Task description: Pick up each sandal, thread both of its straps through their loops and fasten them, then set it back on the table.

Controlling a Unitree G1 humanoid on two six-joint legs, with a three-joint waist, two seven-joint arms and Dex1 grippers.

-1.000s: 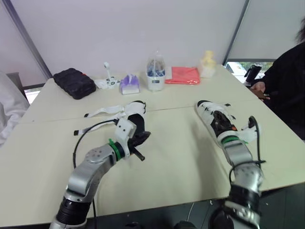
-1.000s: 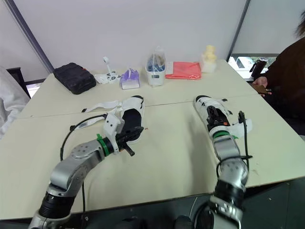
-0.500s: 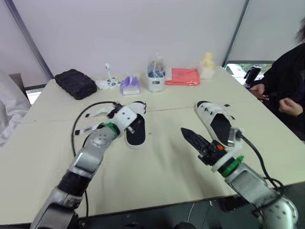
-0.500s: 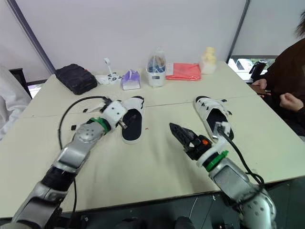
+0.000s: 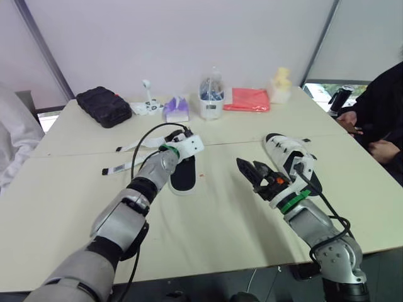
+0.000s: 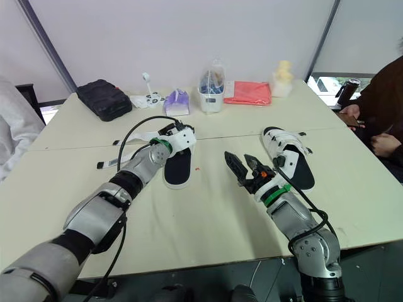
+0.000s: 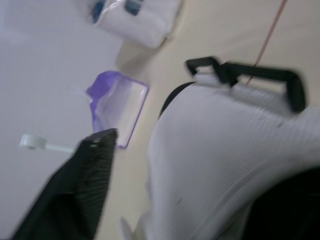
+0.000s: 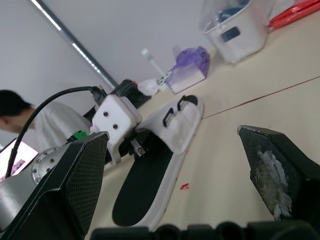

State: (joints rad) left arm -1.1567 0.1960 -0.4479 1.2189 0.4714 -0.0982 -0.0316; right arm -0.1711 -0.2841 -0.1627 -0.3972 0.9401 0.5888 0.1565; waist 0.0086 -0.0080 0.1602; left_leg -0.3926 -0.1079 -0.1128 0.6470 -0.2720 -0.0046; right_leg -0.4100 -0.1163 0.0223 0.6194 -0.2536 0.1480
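**Head views.**
- Table (image 5: 214, 226): pale top, bearing both sandals.
- Left sandal (image 5: 181, 171): flat on the table, sole down. Its two straps (image 5: 126, 166) trail loose over the tabletop towards the robot's left, unthreaded.
- Left gripper (image 5: 179, 137): at the toe end of the left sandal, over its white upper.
- Right sandal (image 5: 291, 161): flat on the table on the robot's right. White bands cross its upper; whether they are fastened cannot be told.
- Right gripper (image 5: 252, 170): in the air between the two sandals, fingers parted, empty.

**Left wrist view.**
- The left sandal's white upper lies close under the camera, with its black loops (image 7: 245, 75) at the far edge.
- One black finger (image 7: 87, 185) stands beside the upper with bare table between the two. The grip is released, with nothing clamped.

**Right wrist view.**
- Both fingers stand wide apart and aim across the table at the left sandal, which lies well apart from them.

**Step in hand (judgement).** Pick-up of the left sandal, not yet made; neither strap has been dealt with.

**Next move (judgement).** The left gripper must clamp the upper and lift the sandal. The right gripper must then fetch a loose strap end and feed it through a loop. The strap is limp, so it should be gripped near its tip.
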